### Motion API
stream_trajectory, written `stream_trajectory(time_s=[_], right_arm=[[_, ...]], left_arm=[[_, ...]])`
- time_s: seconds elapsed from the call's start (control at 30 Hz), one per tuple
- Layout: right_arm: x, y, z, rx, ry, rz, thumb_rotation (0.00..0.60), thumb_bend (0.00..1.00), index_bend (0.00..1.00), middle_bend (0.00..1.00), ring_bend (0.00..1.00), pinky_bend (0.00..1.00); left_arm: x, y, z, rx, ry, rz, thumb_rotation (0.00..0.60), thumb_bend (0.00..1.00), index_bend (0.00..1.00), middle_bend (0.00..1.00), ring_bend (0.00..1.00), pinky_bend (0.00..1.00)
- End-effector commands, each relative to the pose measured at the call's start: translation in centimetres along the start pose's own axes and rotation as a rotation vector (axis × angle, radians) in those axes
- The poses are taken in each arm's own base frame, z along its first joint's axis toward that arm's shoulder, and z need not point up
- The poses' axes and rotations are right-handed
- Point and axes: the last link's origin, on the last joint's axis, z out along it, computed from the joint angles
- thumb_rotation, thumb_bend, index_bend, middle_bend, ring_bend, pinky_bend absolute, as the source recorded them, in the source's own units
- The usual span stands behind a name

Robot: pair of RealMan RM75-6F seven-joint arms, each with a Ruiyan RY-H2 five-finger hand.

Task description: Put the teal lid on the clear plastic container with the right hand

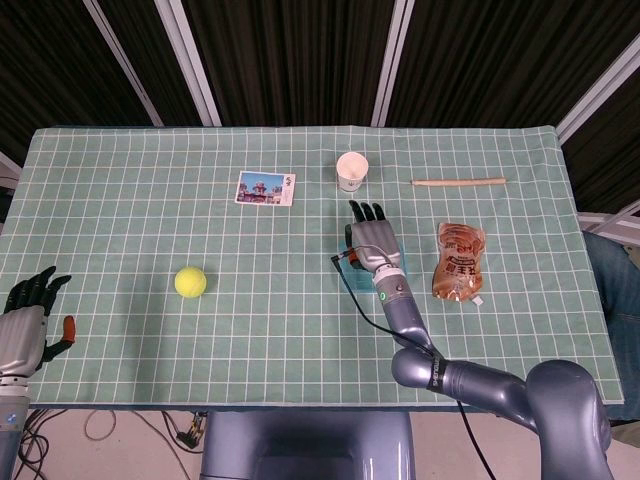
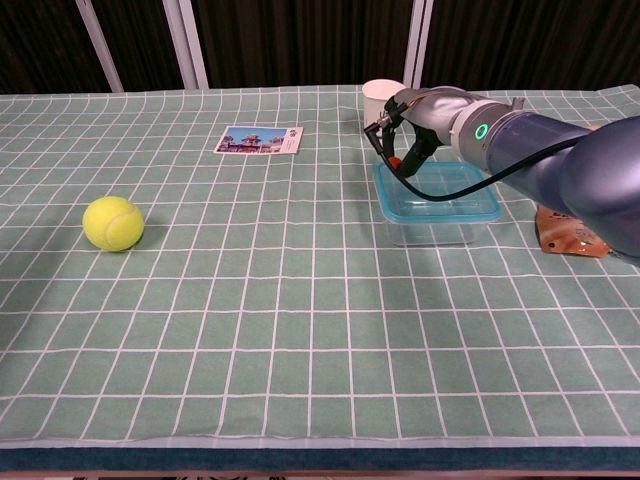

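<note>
Right hand (image 1: 374, 240) is hovering flat, fingers partly bent, over the clear plastic container (image 2: 437, 206), whose teal lid (image 2: 440, 192) is sitting on top.

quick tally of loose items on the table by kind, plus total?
Ball: 1
Postcard: 1
Paper cup: 1
Wooden stick: 1
Snack pouch: 1
Container with teal lid: 1, under the right robot hand
Total: 6
</note>
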Motion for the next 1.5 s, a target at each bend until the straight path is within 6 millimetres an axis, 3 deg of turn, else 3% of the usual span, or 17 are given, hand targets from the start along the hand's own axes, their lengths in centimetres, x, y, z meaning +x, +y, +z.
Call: stream_trajectory(time_s=[0.03,1.5], right_arm=[[-0.2,-0.2,0.1,0.002,-0.005,0.002,0.600,0.41,0.60,0.05,0.00,0.00],[-1.4,0.7,1.4,-0.013,-0.047,-0.011,0.600,0.41,0.60,0.05,0.00,0.00]], left_arm=[[0.0,0.0,0.0,0.001,0.000,0.000,0.600,0.56,0.15,0.00,0.00,0.00],[0.0,-0.2,0.1,0.014,-0.006,0.002,0.600,0.56,0.15,0.00,0.00,0.00]])
